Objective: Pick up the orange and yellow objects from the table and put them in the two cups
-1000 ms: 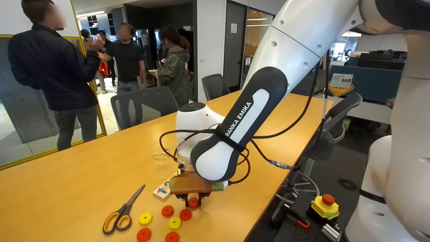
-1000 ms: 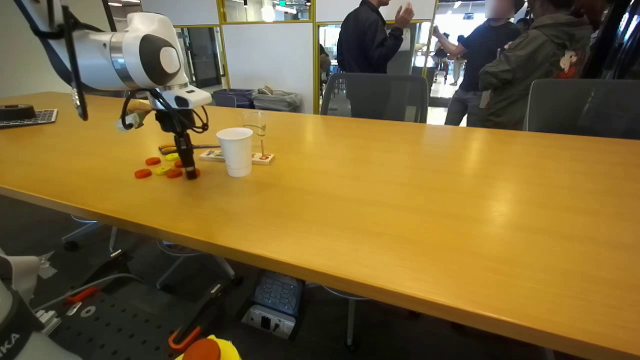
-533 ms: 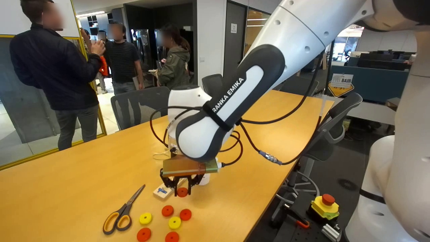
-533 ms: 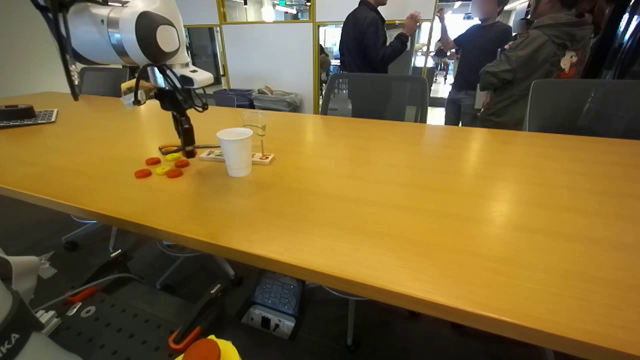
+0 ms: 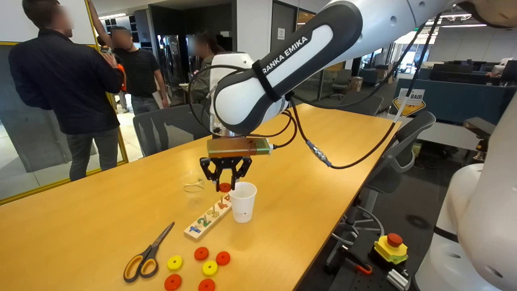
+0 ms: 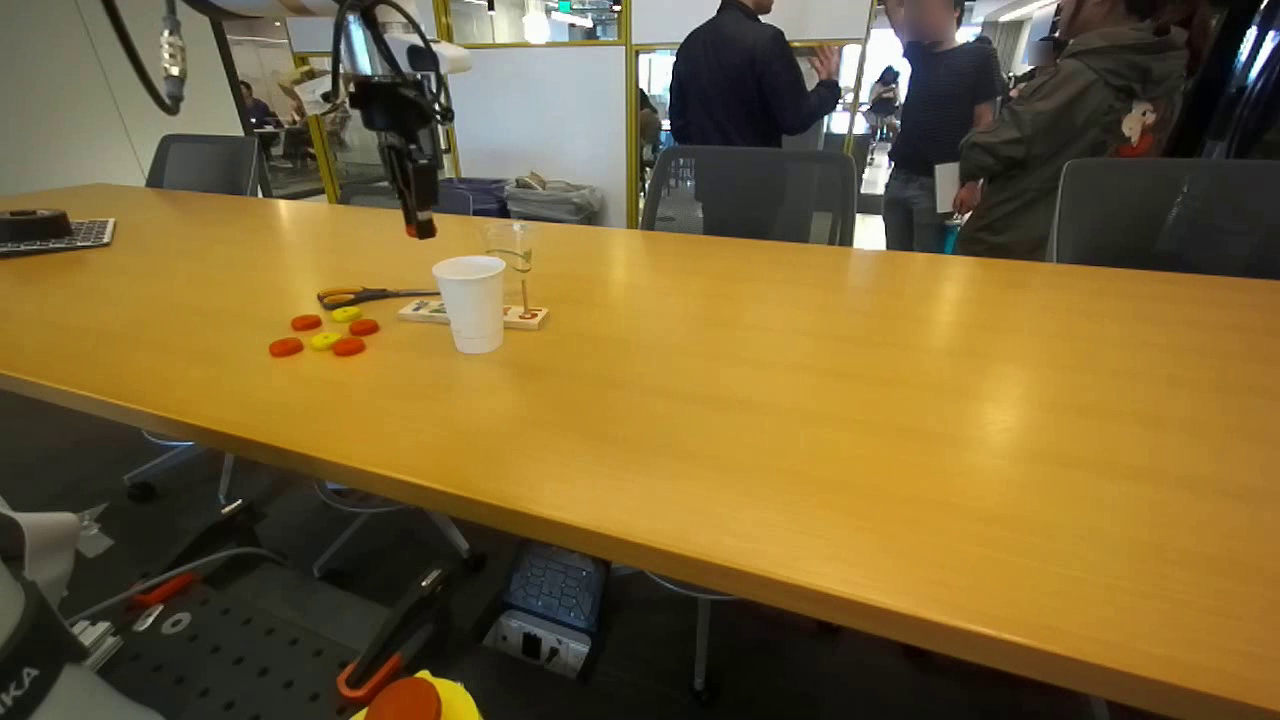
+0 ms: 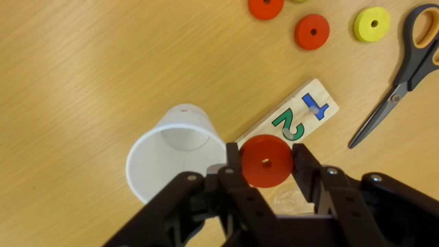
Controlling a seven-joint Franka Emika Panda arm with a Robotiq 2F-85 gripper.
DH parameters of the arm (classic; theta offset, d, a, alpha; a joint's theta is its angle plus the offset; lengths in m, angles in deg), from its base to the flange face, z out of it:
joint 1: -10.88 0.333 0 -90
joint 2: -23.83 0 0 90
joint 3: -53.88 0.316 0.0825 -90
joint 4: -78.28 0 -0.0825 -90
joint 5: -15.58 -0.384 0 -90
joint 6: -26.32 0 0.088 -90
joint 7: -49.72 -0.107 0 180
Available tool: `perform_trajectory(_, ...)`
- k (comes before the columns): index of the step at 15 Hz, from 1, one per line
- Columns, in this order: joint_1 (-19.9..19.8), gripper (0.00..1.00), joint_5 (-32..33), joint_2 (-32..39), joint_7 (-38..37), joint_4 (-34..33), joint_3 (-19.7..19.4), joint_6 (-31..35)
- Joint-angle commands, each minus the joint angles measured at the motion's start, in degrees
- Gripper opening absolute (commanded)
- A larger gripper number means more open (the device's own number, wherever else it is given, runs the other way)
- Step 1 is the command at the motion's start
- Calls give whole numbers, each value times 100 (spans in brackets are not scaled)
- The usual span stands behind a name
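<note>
In an exterior view, the claw hangs above the bench with a red-orange disc pinched between its tips. Near it the white cup stands upright beside a wooden board with numbers and short pegs. The clear cup, faint against the bench, is on the board's opposite side. Nearer the camera lie four loose red-orange discs and two yellow discs, with the scissors to their left.

In an exterior view, a keyboard lies at the left end of the bench. The claw is higher than the white cup and apart from it, and only a sliver of the held disc shows at its tips. The white cup hides part of the board; the clear cup stands behind.

In the wrist view, the claw touches the disc on both sides, and the disc's hole faces the camera. The white cup's mouth shows just left, partly covered by the claw; the clear cup shows in part below the disc.
</note>
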Motion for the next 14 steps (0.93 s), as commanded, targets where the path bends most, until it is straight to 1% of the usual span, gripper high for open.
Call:
perform_trajectory(1, -257, 24, 161, 13, 385, -212, -104, -251)
perform_trajectory(4, -425, 24, 156, 147, 616, -264, -202, -317)
perform_trajectory(9, -555, 24, 74, 352, 873, -334, -309, -390)
perform_trajectory(10, -560, 67, 38, 396, 901, -372, -319, -446)
perform_trajectory(11, -564, 69, 19, 427, 938, -396, -328, -483)
perform_trajectory(13, -561, 81, -86, 468, 1092, -455, -339, -626)
perform_trajectory(14, -555, 90, -134, 456, 1185, -460, -337, -698)
